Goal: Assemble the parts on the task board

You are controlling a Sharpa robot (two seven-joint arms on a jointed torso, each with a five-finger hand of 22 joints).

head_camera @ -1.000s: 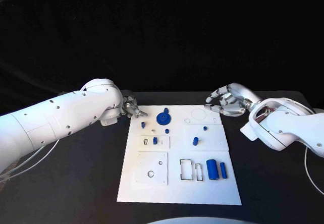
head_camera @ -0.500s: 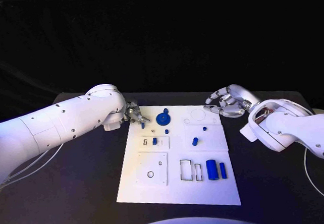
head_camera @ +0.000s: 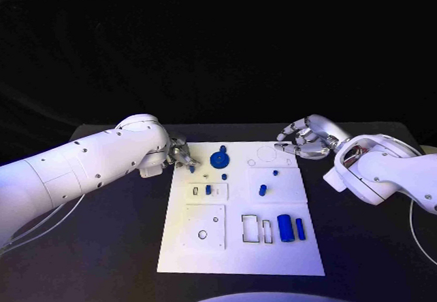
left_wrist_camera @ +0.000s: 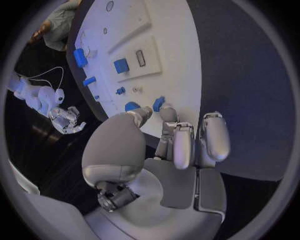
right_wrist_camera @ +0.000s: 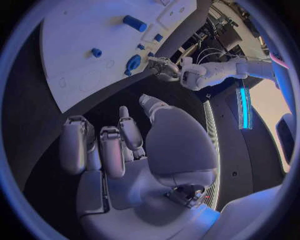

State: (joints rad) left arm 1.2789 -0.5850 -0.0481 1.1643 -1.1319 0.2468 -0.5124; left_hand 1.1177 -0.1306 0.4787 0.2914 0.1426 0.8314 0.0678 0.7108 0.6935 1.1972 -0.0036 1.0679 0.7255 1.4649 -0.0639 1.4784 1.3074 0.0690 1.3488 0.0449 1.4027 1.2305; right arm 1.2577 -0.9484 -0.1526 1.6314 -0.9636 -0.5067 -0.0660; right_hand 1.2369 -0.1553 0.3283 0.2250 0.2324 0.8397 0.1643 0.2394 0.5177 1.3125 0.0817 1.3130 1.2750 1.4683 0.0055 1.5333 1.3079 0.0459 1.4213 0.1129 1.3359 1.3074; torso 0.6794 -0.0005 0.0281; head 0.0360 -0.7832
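My left hand point(head_camera: 180, 154) sits at the board's point(head_camera: 283, 256) far left corner, fingertips at a small blue peg point(left_wrist_camera: 158, 104); I cannot tell whether it grips it. Blue parts point(head_camera: 291, 229) lie across the board (no writing I can read). My right hand point(head_camera: 306, 137) hovers past the far right corner, fingers curled, holding nothing.

A flat black worktop point(head_camera: 106, 266) is carrying a long white rectangular task board point(head_camera: 242, 259), which is lying at its middle, running from the near side to the far side. Small blue parts point(head_camera: 285, 228) are sitting on the board.
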